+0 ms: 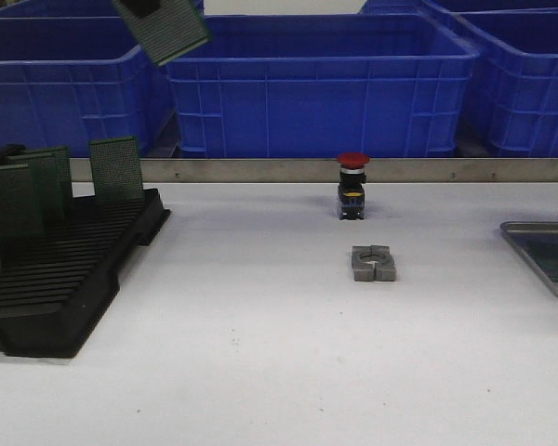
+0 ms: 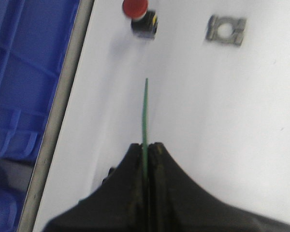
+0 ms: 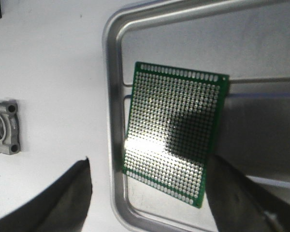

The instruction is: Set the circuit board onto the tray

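Pinching a green circuit board edge-on between pressed-together fingers, the left gripper holds it tilted high at 11 o'clock in the front view, in front of the blue bins and above the black slotted rack of upright boards. At 3 o'clock on the white bench sits the tray, where another perforated green board lies flat between the right gripper's spread fingers, untouched by them. Near the bench's centre stand a red push button and a grey metal clamp
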